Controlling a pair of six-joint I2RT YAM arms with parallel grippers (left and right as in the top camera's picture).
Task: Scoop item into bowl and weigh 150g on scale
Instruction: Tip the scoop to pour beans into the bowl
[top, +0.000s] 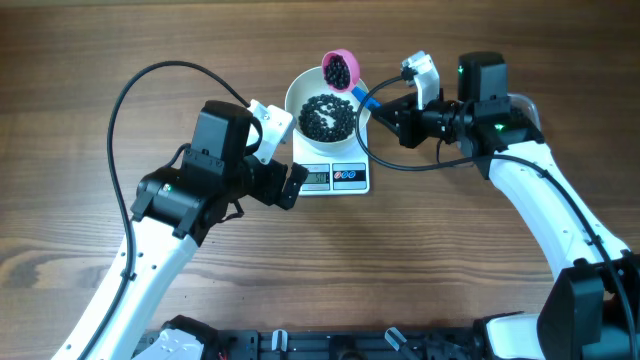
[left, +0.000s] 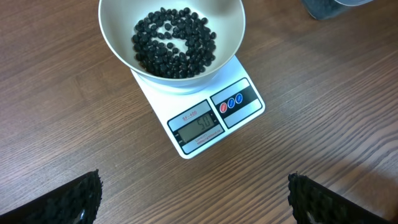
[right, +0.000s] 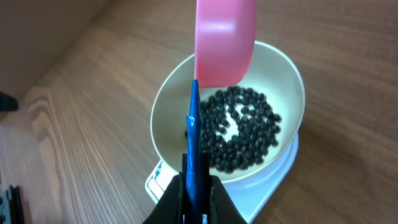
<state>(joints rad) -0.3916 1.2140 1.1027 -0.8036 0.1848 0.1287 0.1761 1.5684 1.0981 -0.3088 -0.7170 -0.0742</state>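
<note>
The white bowl (top: 297, 98) stands on the scale (top: 348, 178) with a loose layer of black beads (top: 327, 117) in it. A pink scoop (top: 340, 68) with beads inside hangs over the bowl's far rim. My right gripper (top: 382, 108) is shut on its blue handle (top: 364, 97). In the right wrist view the handle (right: 193, 134) runs up from the right gripper (right: 194, 186) to the scoop (right: 225, 43) above the bowl (right: 165, 121). My left gripper (top: 292, 185) is open beside the scale's front left. Its view shows the bowl (left: 112, 37), beads (left: 174, 42) and lit scale display (left: 198, 124).
A corner of a clear tub with dark contents (left: 329, 7) shows at the top right of the left wrist view. A black cable (top: 140, 90) loops over the table behind the left arm. Another cable (top: 400, 165) runs from the right arm past the scale.
</note>
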